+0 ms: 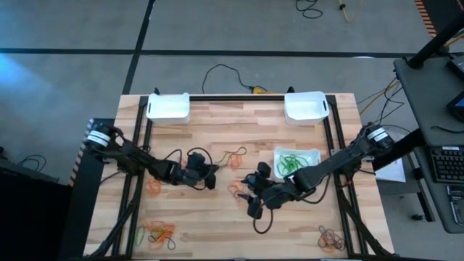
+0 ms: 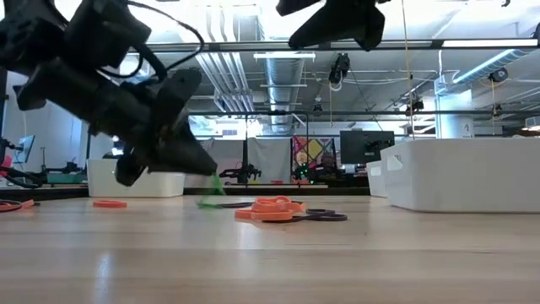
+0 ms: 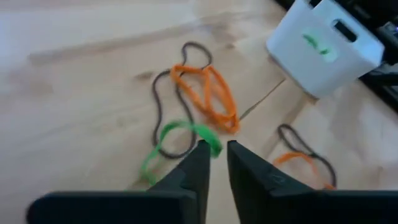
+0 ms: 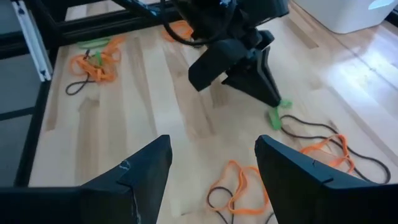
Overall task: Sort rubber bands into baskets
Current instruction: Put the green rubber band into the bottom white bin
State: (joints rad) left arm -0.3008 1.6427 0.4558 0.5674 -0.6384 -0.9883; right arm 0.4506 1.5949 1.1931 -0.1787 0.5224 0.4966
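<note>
Wooden table (image 1: 217,217) with three white baskets: two (image 1: 168,107) (image 1: 304,106) at far edge, one (image 1: 296,161) holding green bands. Right gripper (image 4: 211,168) mid-table, fingers wide apart, empty. Left gripper (image 3: 214,155) nearly closed, pinching green rubber band (image 3: 186,140) beside orange band (image 3: 208,96) and dark one (image 3: 163,115).

Both arms are dark, near-black jointed limbs built of chunky rounded housings, each with a white band by its base (the band carries small dark marks too small to read) and thin black cables looping beside the wrists. The left hand (image 3: 214,163) ends in two flat, matte black fingers that taper to narrow tips. The right hand (image 4: 211,163) has two broader, wedge-shaped black fingers with faintly scuffed faces.
</note>
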